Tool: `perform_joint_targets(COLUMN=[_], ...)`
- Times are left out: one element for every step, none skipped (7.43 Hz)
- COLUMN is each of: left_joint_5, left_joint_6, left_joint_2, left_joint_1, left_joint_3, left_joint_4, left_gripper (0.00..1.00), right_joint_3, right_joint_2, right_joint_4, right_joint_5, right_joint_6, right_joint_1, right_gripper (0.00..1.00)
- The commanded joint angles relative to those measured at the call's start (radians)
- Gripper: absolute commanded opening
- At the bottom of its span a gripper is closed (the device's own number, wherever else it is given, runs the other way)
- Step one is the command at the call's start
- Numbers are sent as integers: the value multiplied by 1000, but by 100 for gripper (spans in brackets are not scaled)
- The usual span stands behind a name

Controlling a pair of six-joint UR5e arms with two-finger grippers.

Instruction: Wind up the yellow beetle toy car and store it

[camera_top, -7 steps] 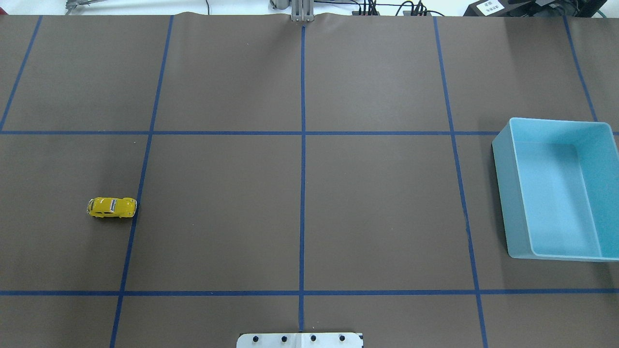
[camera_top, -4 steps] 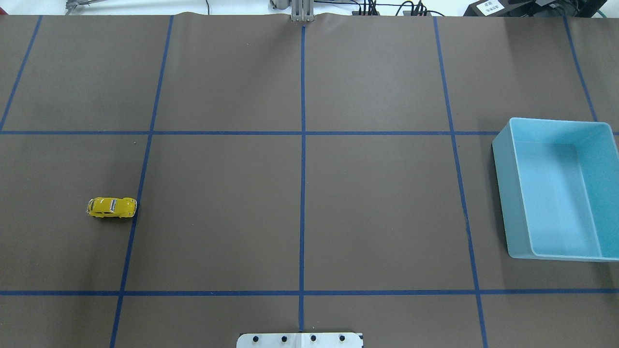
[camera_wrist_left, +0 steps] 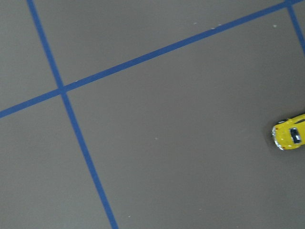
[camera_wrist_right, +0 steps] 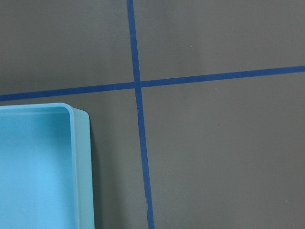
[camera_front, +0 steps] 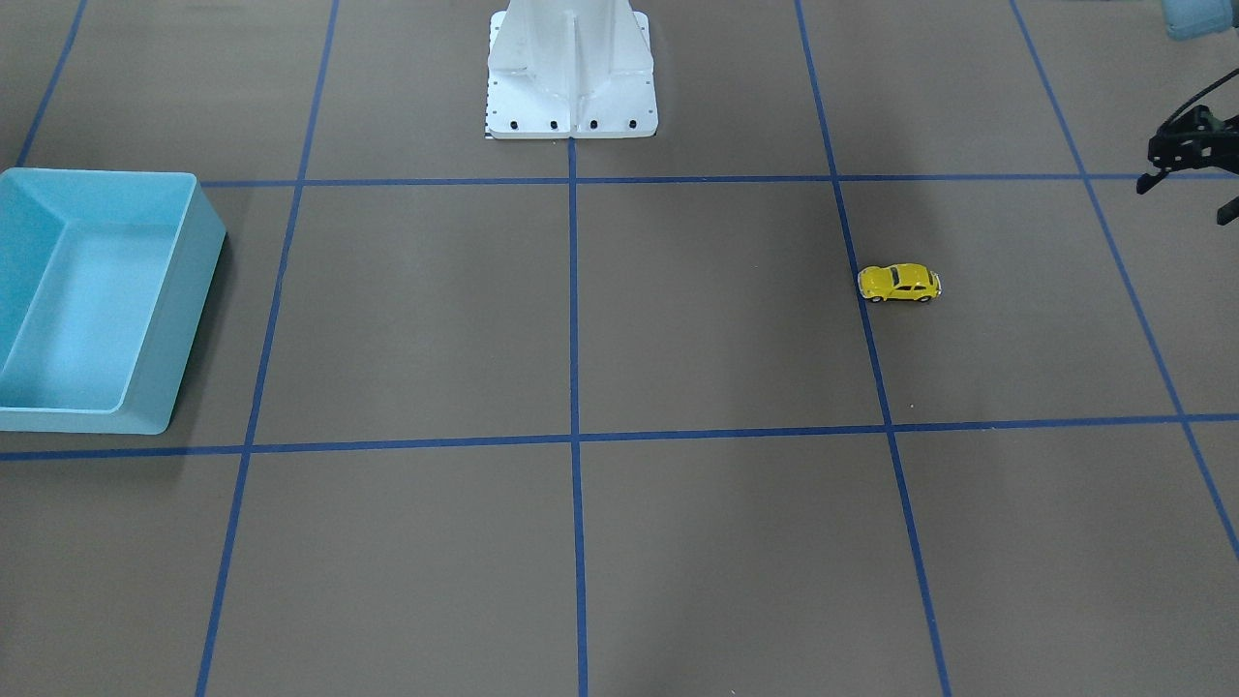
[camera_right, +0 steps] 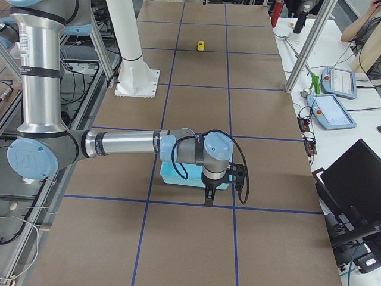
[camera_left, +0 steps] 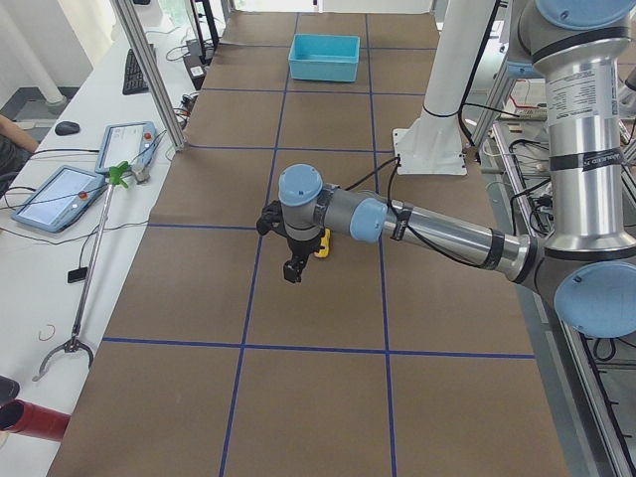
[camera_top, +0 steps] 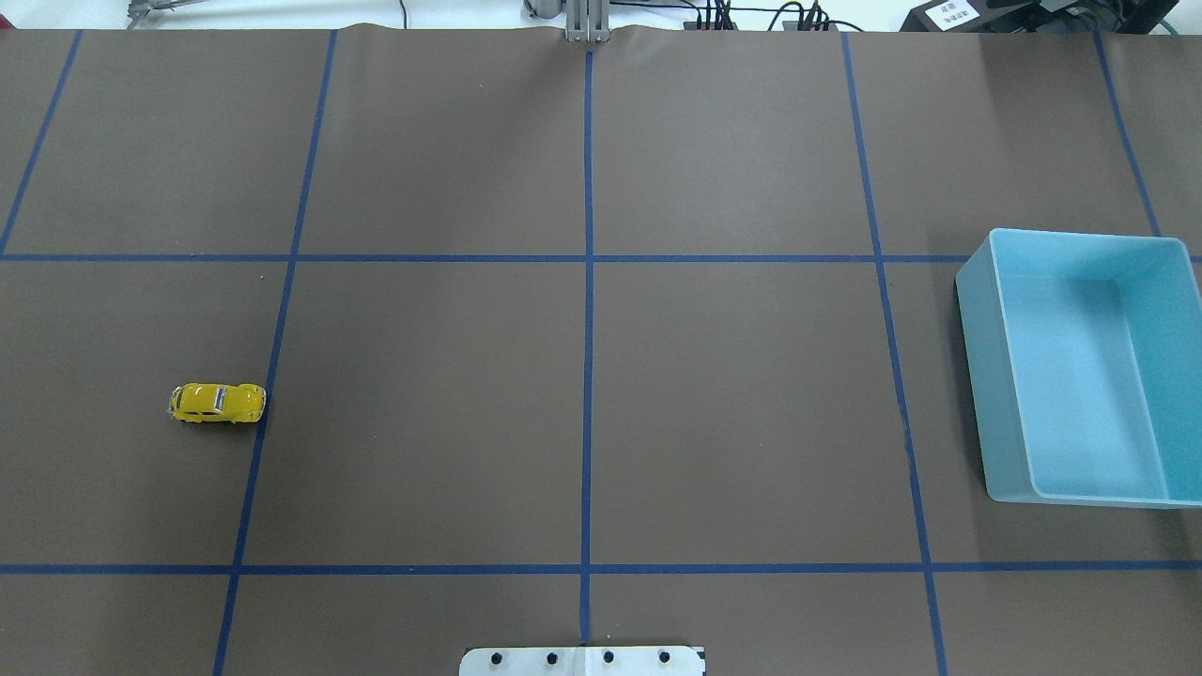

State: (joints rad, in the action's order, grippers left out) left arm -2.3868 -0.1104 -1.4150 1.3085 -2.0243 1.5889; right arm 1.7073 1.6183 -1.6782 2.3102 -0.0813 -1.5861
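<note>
The yellow beetle toy car (camera_top: 218, 403) stands on its wheels on the brown mat at the left, just beside a blue tape line. It also shows in the front-facing view (camera_front: 899, 283), at the right edge of the left wrist view (camera_wrist_left: 289, 137) and far off in the right exterior view (camera_right: 201, 44). My left gripper (camera_front: 1186, 198) hangs above the mat, apart from the car, its two fingers spread and empty. In the left exterior view it (camera_left: 291, 270) partly covers the car. My right gripper (camera_right: 208, 199) hangs beside the blue bin (camera_top: 977, 376); I cannot tell its jaws.
The blue bin (camera_front: 184, 319) is empty and sits at the table's right end; its corner shows in the right wrist view (camera_wrist_right: 81, 167). The white robot base (camera_front: 571, 68) stands at the near-middle edge. Blue tape lines grid the mat. Metal posts and tablets (camera_left: 60, 194) flank the far side.
</note>
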Motion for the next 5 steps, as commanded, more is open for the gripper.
perform_joint_targets(left_joint_5=[6, 6, 8, 11, 17], left_joint_6=[1, 3, 5, -11, -59], left_joint_2=[-4, -8, -27, -28, -28], left_joint_1=[-145, -219, -300, -352, -397], left_joint_3=[-120, -169, -192, -226, -232], left_joint_4=[2, 2, -1, 6, 52], left_gripper=[100, 100, 100, 100, 100], right_joint_3=[0, -2, 0, 0, 0], right_joint_2=[2, 2, 3, 3, 3], right_joint_4=[0, 0, 0, 0, 0], right_joint_5=[0, 0, 0, 0, 0], right_joint_6=[0, 0, 0, 0, 0], right_joint_1=[0, 0, 0, 0, 0], right_gripper=[100, 100, 100, 100, 100])
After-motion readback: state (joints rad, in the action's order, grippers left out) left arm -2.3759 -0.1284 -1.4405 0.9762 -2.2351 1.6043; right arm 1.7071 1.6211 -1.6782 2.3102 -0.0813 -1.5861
